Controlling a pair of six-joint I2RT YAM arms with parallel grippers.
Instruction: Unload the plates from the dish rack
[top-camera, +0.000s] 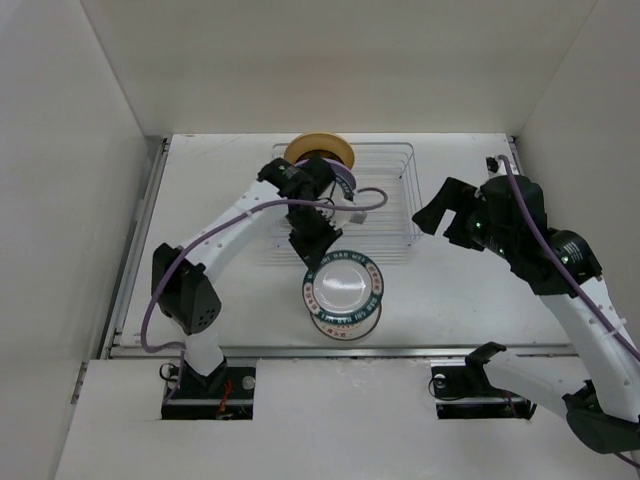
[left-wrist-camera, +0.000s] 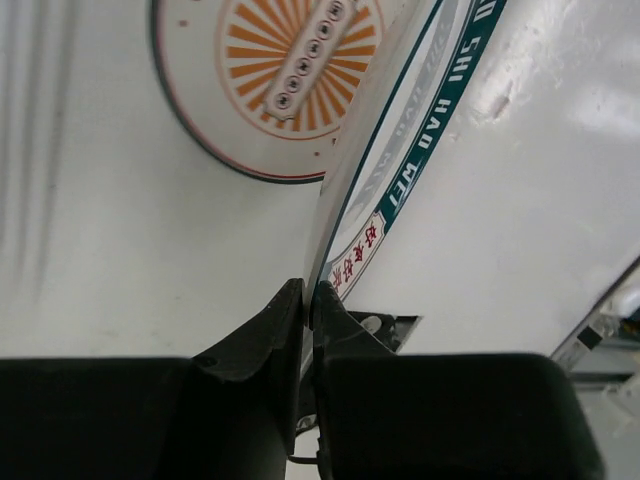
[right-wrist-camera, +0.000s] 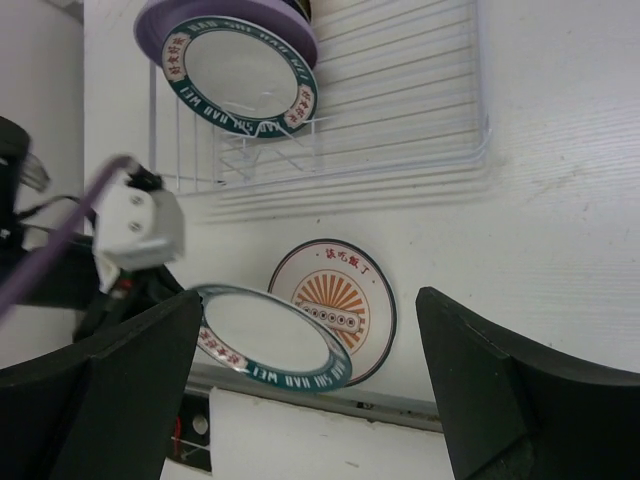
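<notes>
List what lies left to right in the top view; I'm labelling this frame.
Left arm's black elbow joint → white round plate with teal patterned rim, pinched by the left gripper → open right gripper. The silver wire dish rack overlaps these, so omitted.

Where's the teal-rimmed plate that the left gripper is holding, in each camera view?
Top external: held plate at centre, just below the dish rack.
Left wrist: edge-on, rising rightward from the left gripper.
Right wrist: lower left, tilted.
Shared landmark: the orange sunburst plate on the table beneath it.
</notes>
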